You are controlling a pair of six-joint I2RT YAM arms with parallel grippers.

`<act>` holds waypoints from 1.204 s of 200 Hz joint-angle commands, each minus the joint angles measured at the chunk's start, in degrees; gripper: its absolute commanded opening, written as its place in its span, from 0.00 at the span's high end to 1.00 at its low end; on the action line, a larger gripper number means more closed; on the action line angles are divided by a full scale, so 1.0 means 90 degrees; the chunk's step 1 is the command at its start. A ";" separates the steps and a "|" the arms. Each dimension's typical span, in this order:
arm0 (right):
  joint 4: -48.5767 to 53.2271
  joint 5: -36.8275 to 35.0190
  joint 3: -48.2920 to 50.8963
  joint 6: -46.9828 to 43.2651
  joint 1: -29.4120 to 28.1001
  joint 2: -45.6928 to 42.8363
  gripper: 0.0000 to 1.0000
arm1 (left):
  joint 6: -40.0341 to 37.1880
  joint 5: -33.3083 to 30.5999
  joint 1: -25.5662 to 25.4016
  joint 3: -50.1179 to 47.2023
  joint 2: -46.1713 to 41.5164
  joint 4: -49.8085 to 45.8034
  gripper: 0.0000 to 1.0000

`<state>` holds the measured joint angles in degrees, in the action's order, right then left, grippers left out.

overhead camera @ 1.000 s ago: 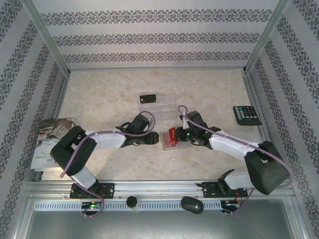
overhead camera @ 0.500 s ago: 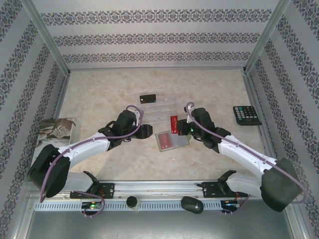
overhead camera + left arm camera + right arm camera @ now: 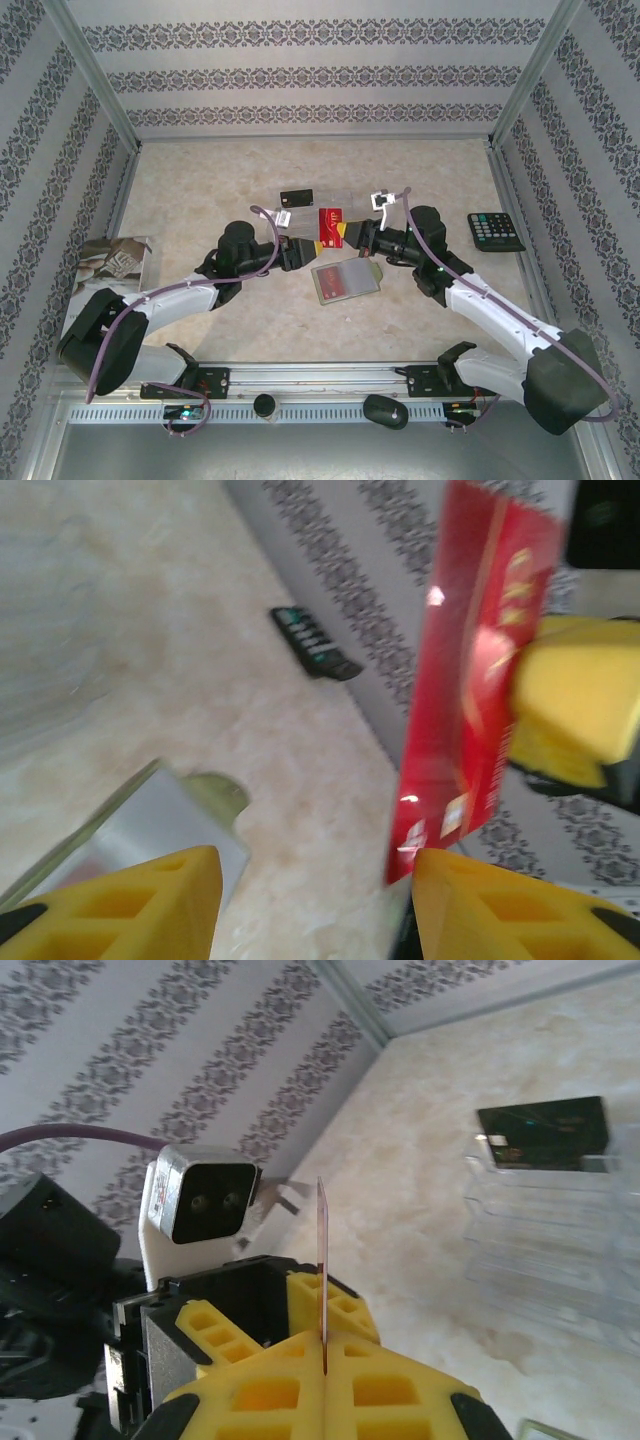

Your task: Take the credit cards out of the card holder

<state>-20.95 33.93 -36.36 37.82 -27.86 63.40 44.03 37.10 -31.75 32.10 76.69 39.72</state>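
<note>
The red card with gold lettering [image 3: 329,226] hangs above the table, and my right gripper [image 3: 351,237] is shut on its edge. In the right wrist view the red card [image 3: 322,1250] stands edge-on in the shut right gripper [image 3: 325,1358]. My left gripper [image 3: 306,250] is open and faces it. In the left wrist view the red card [image 3: 470,690] has its lower corner just inside the right finger [image 3: 500,905] of the left gripper [image 3: 315,905]. The card holder [image 3: 346,279] lies open below, pale grey inside. The black card [image 3: 297,197] lies by the see-through cards [image 3: 332,207].
A black calculator [image 3: 495,231] lies at the right wall. A printed booklet [image 3: 108,268] sits at the left edge. The striped walls close in the table on three sides.
The right gripper has lifted the red card off the card holder and carried it up and away from it. The left gripper has risen to meet the card.
</note>
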 commanded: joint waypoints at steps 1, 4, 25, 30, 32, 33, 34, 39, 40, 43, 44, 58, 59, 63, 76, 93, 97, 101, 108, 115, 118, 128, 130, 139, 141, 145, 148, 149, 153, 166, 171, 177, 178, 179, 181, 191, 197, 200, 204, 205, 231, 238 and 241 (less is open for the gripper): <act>-0.0788 0.0566 0.0121 0.0448 0.0020 0.0098 1.00 | 0.0266 0.0419 0.0068 0.0006 -0.0031 0.1164 0.52; -0.0817 0.0577 0.0123 0.0468 0.0019 0.0098 1.00 | 0.0264 0.0421 0.0070 0.0015 -0.0036 0.1155 0.53; -0.0998 0.0643 0.0182 0.0585 -0.0029 0.0142 1.00 | 0.0278 0.0467 0.0067 0.0064 -0.0012 0.1162 0.56; -0.0983 0.0626 0.0182 0.0591 -0.0039 0.0139 1.00 | 0.0293 0.0475 0.0070 0.0061 -0.0011 0.1198 0.58; -0.0990 0.0620 0.0182 0.0597 -0.0047 0.0142 1.00 | 0.0301 0.0477 0.0070 0.0058 -0.0006 0.1220 0.59; -0.0991 0.0617 0.0187 0.0595 -0.0048 0.0138 1.00 | 0.0302 0.0477 0.0065 0.0057 -0.0011 0.1225 0.59; -0.0992 0.0616 0.0190 0.0598 -0.0044 0.0136 1.00 | 0.0302 0.0482 0.0063 0.0057 -0.0008 0.1228 0.59; -0.0993 0.0600 0.0207 0.0602 -0.0049 0.0137 1.00 | 0.0327 0.0487 0.0070 0.0054 -0.0021 0.1264 0.62; -0.0993 0.0593 0.0209 0.0602 -0.0049 0.0136 1.00 | 0.0325 0.0492 0.0065 0.0051 -0.0023 0.1267 0.62; -0.0988 0.0581 0.0216 0.0602 -0.0049 0.0134 1.00 | 0.0330 0.0488 0.0069 0.0050 -0.0024 0.1267 0.63; -0.0985 0.0578 0.0219 0.0602 -0.0044 0.0134 1.00 | 0.0331 0.0487 0.0065 0.0048 -0.0029 0.1268 0.64; -0.0990 0.0546 0.0260 0.0607 -0.0049 0.0157 1.00 | 0.0374 0.0487 0.0065 0.0023 -0.0060 0.1368 0.67; -0.0991 0.0551 0.0265 0.0609 -0.0049 0.0165 1.00 | 0.0383 0.0487 0.0068 0.0020 -0.0062 0.1377 0.67; -0.0997 0.0569 0.0270 0.0617 -0.0049 0.0182 1.00 | 0.0403 0.0484 0.0067 0.0022 -0.0075 0.1415 0.67; -0.1070 0.0636 0.0290 0.0651 -0.0068 0.0243 1.00 | 0.0471 0.0544 0.0070 0.0054 -0.0070 0.1510 0.65; -0.1108 0.0613 0.0320 0.0672 -0.0089 0.0294 1.00 | 0.0502 0.0587 0.0067 0.0105 -0.0069 0.1538 0.65; -0.1110 0.0611 0.0328 0.0680 -0.0086 0.0304 1.00 | 0.0499 0.0594 0.0063 0.0110 -0.0075 0.1539 0.66; -0.1113 0.0605 0.0322 0.0680 -0.0093 0.0315 1.00 | 0.0517 0.0613 0.0068 0.0113 -0.0073 0.1548 0.67; -0.1146 0.0595 0.0336 0.0687 -0.0098 0.0327 1.00 | 0.0523 0.0623 0.0070 0.0112 -0.0065 0.1547 0.70; -0.1130 0.0588 0.0328 0.0679 -0.0108 0.0335 1.00 | 0.0549 0.0633 0.0069 0.0115 -0.0063 0.1588 0.73; -0.1117 0.0581 0.0329 0.0681 -0.0108 0.0340 1.00 | 0.0556 0.0636 0.0063 0.0115 -0.0063 0.1590 0.75; -0.1110 0.0585 0.0329 0.0680 -0.0112 0.0348 1.00 | 0.0553 0.0621 0.0062 0.0132 -0.0064 0.1523 0.80; -0.1103 0.0585 0.0322 0.0675 -0.0116 0.0351 1.00 | 0.0541 0.0616 0.0068 0.0134 -0.0071 0.1487 0.82; -0.1052 0.0567 0.0309 0.0646 -0.0110 0.0359 1.00 | 0.0476 0.0598 0.0064 0.0192 -0.0100 0.1301 0.90; -0.1044 0.0566 0.0309 0.0642 -0.0113 0.0361 1.00 | 0.0449 0.0595 0.0062 0.0205 -0.0109 0.1253 0.92; -0.1028 0.0566 0.0309 0.0634 -0.0117 0.0358 1.00 | 0.0403 0.0594 0.0061 0.0237 -0.0121 0.1147 0.95; -0.1004 0.0558 0.0309 0.0622 -0.0118 0.0363 1.00 | 0.0364 0.0589 0.0069 0.0271 -0.0134 0.1064 0.97; -0.1003 0.0552 0.0309 0.0617 -0.0113 0.0361 1.00 | 0.0353 0.0587 0.0065 0.0281 -0.0133 0.1035 0.97; -0.0975 0.0538 0.0309 0.0612 -0.0113 0.0361 1.00 | 0.0299 0.0585 0.0066 0.0312 -0.0145 0.0919 1.00; -0.0859 0.0483 0.0309 0.0549 -0.0108 0.0345 0.89 | 0.0111 0.0565 0.0077 0.0448 -0.0200 0.0502 1.00; -0.0808 0.0451 0.0314 0.0532 -0.0101 0.0332 0.82 | 0.0008 0.0549 0.0071 0.0509 -0.0224 0.0290 1.00; -0.0752 0.0413 0.0330 0.0503 -0.0081 0.0302 0.71 | -0.0138 0.0531 0.0076 0.0630 -0.0258 0.0008 1.00; -0.0740 0.0411 0.0334 0.0494 -0.0080 0.0296 0.69 | -0.0166 0.0533 0.0078 0.0651 -0.0263 -0.0050 1.00; -0.0730 0.0396 0.0332 0.0490 -0.0074 0.0293 0.68 | -0.0195 0.0535 0.0079 0.0666 -0.0271 -0.0108 1.00; -0.0700 0.0377 0.0347 0.0471 -0.0065 0.0291 0.67 | -0.0261 0.0535 0.0080 0.0710 -0.0286 -0.0222 1.00; -0.0473 0.0233 0.0398 0.0350 -0.0014 0.0155 0.64 | -0.0657 0.0478 0.0090 0.0954 -0.0350 -0.0919 1.00; -0.0345 0.0112 0.0453 0.0272 0.0029 0.0037 0.63 | -0.0982 0.0409 0.0094 0.1154 -0.0396 -0.1438 1.00; -0.0283 0.0038 0.0486 0.0225 0.0042 -0.0025 0.63 | -0.1187 0.0376 0.0098 0.1283 -0.0408 -0.1737 1.00; -0.0211 -0.0044 0.0541 0.0172 0.0060 -0.0116 0.63 | -0.1466 0.0301 0.0100 0.1478 -0.0404 -0.2199 1.00; -0.0192 -0.0086 0.0557 0.0153 0.0064 -0.0133 0.63 | -0.1539 0.0282 0.0100 0.1529 -0.0400 -0.2320 1.00; 0.0530 -0.0700 0.0739 -0.0230 0.0151 -0.0694 0.63 | -0.3345 -0.0605 0.0083 0.2977 -0.0033 -0.5001 1.00; 0.0634 -0.0782 0.0780 -0.0290 0.0171 -0.0800 0.64 | -0.3858 -0.0879 0.0089 0.3339 0.0130 -0.5493 1.00; 0.0671 -0.0804 0.0802 -0.0310 0.0178 -0.0839 0.64 | -0.4105 -0.0969 0.0090 0.3470 0.0185 -0.5662 1.00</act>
<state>-20.36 31.83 -30.55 39.42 -27.09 59.37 27.38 36.82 -31.38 53.91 75.79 12.71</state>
